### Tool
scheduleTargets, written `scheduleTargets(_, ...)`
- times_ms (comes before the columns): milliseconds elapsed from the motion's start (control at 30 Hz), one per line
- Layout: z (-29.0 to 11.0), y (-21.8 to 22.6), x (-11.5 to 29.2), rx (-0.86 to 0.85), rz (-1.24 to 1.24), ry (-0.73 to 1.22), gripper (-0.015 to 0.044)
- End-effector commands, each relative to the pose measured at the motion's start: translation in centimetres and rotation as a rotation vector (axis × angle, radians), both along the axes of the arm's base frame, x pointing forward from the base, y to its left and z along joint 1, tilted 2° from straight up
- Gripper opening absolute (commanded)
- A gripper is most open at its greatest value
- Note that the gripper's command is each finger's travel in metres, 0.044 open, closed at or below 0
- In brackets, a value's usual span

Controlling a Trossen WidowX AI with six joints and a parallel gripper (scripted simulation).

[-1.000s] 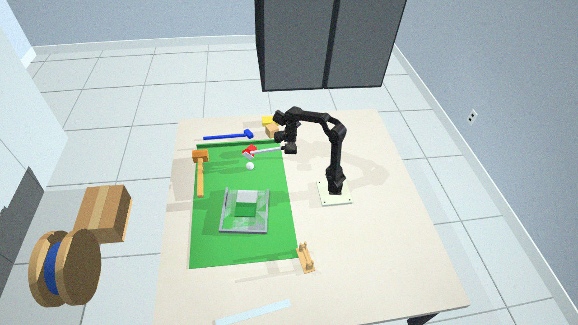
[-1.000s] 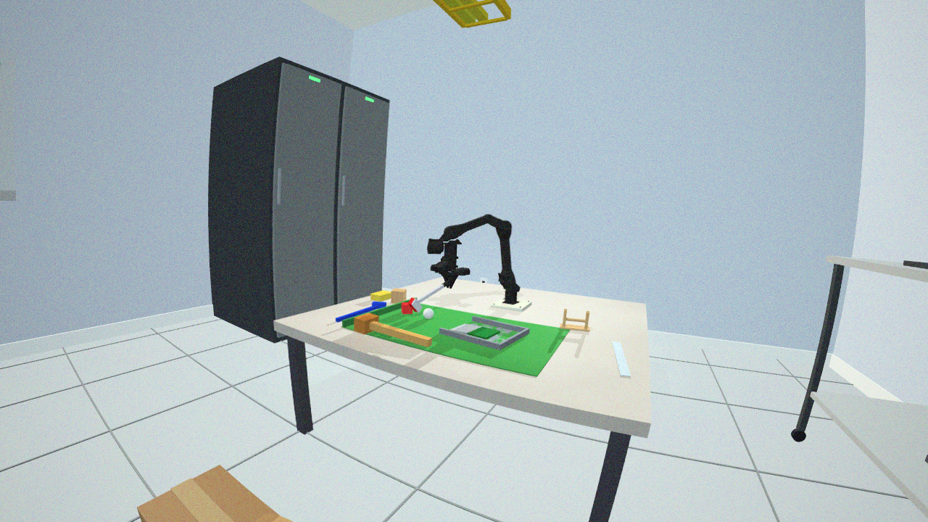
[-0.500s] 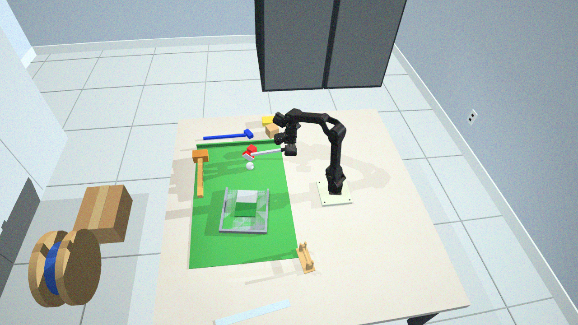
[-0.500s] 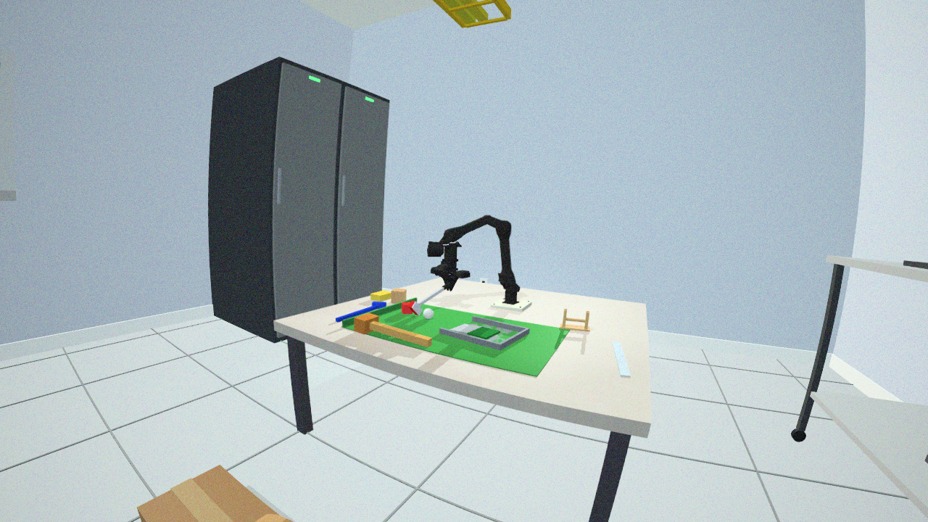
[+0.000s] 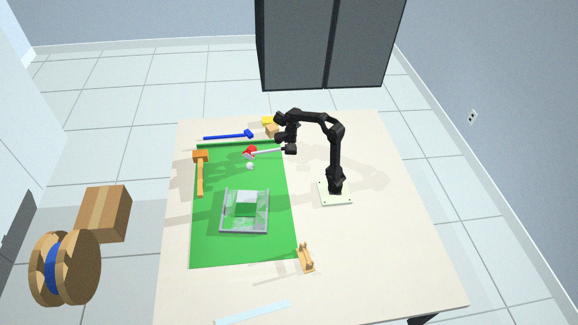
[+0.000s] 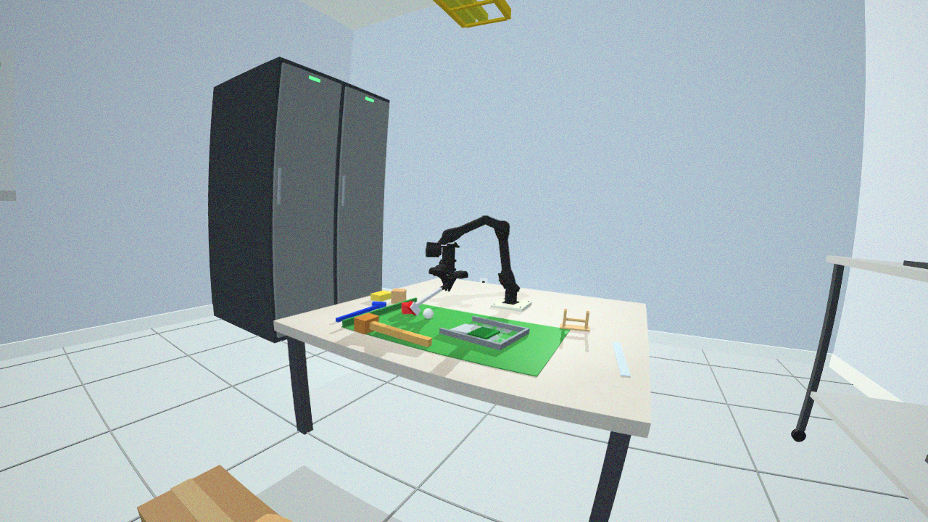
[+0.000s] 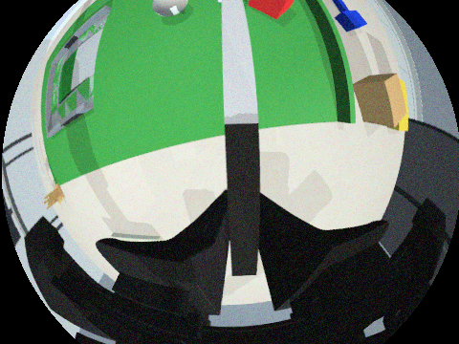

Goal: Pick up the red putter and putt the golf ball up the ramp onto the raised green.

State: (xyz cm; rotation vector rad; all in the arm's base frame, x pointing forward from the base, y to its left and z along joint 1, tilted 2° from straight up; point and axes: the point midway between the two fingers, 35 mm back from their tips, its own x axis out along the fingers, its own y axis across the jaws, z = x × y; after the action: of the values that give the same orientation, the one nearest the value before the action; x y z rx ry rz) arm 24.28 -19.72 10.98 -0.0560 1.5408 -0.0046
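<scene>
My gripper [image 5: 287, 150] [image 6: 447, 286] [image 7: 239, 194] is shut on the black grip of the putter [image 5: 265, 151] [image 6: 430, 297] [image 7: 240, 72]. Its pale shaft slants down to a white-faced head with some red behind, low over the mat. I cannot tell whether the head touches the mat; it is outside the wrist view. The white golf ball [image 5: 249, 165] [image 6: 428, 314] [image 7: 169, 6] lies on the mat between the head and the ramp [image 5: 246, 196] [image 7: 89, 58]. The raised green [image 5: 245, 209] [image 6: 483, 332] [image 7: 68, 76] is beyond the ramp, inside grey walls, without a ball.
A red cube [image 5: 251, 148] [image 6: 407, 307] [image 7: 273, 6] sits close behind the putter head. A blue mallet [image 5: 224, 136] [image 7: 351, 20], a wooden block [image 5: 272, 130] [image 7: 378, 100] and a yellow block [image 5: 267, 120] lie beyond the green rail. An orange mallet [image 5: 200, 178] [image 6: 402, 334] lies along the mat's far side.
</scene>
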Motion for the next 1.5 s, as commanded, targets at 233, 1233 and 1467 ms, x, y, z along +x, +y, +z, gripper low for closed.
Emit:
scheduleTargets(233,-0.1,7.5,0.5,0.0,-0.001,-0.003,0.0)
scheduleTargets(1233,4.6,12.1,-0.4,0.008,0.003,0.007,0.0)
scheduleTargets(1467,4.6,12.1,-0.4,0.008,0.003,0.007,0.0)
